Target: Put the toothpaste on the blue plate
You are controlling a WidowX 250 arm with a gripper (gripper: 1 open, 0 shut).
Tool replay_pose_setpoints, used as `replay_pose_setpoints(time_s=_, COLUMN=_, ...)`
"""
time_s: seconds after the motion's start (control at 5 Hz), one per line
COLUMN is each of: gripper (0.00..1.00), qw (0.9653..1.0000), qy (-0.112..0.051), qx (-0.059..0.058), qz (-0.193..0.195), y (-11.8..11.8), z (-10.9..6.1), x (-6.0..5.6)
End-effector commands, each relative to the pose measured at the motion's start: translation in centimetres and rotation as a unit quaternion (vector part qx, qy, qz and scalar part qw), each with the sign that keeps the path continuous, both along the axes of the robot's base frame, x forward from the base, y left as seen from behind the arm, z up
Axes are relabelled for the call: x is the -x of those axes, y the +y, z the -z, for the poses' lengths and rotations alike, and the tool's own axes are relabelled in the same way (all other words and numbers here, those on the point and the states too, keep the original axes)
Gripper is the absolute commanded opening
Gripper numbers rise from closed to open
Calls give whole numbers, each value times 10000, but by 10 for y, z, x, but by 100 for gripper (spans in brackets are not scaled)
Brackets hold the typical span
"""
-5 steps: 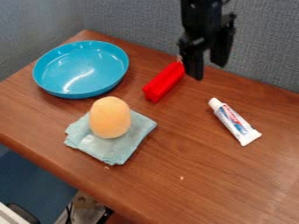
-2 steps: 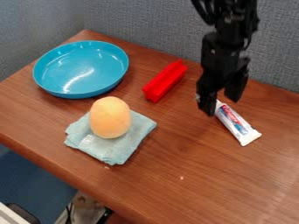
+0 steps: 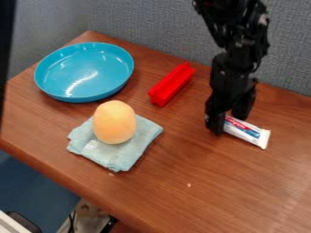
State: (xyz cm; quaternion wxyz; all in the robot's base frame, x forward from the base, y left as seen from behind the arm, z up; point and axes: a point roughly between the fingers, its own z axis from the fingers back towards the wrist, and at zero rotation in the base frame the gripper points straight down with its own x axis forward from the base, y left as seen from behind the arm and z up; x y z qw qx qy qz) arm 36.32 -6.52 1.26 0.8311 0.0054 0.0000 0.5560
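The toothpaste [image 3: 252, 133], a small white tube with red and blue print, lies flat on the wooden table at the right. My black gripper [image 3: 227, 119] points straight down over its left end, open, with one finger [image 3: 214, 117] on the near-left side and the other behind the tube. The capped end is hidden by the fingers. I cannot tell whether the fingers touch the tube. The blue plate [image 3: 84, 72], round and glossy, sits at the far left of the table, well apart from the gripper.
A red rectangular block [image 3: 172, 84] lies between plate and gripper. An orange egg-shaped object [image 3: 115, 121] rests on a pale teal folded cloth [image 3: 113, 144] near the front. The table's front edge [image 3: 73, 194] runs diagonally at lower left.
The gripper came down and slightly toward the front right, from above the red block's right end to low over the toothpaste. It stayed open. The toothpaste turned a little; nothing else on the table moved.
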Motion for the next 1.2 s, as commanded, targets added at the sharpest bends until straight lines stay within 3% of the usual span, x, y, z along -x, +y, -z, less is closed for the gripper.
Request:
replay_pose_setpoints(time_s=0.0, gripper=0, qw=9997, qy=-227, qx=-45, qz=126, y=-7, z=-12, x=-10)
replay_pose_setpoints(time_s=1.0, gripper=0, qw=9979, qy=-63, qx=-85, qz=644, y=10, z=-43, x=-3)
